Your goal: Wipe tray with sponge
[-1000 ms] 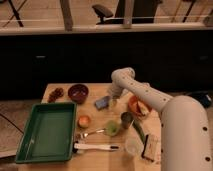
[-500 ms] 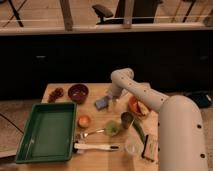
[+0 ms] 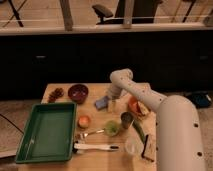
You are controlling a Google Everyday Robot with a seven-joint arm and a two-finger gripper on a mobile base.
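One view is given. The scene is seen from a raised position at the near edge of the table (image 3: 97,91), faced forward and tilted down at a slant. The tabletop is framed at mid range, almost whole. The tray (image 3: 47,132) is set at lower left, close to the frame's bottom. The robot's arm (image 3: 177,130) is taken in from behind at lower right, its bulky near segment very close to the lens. The gripper (image 3: 112,104) is placed near frame centre, low over the table's far half, just beside the sponge (image 3: 101,103). A dark wall and an office chair (image 3: 102,10) are caught across the top.
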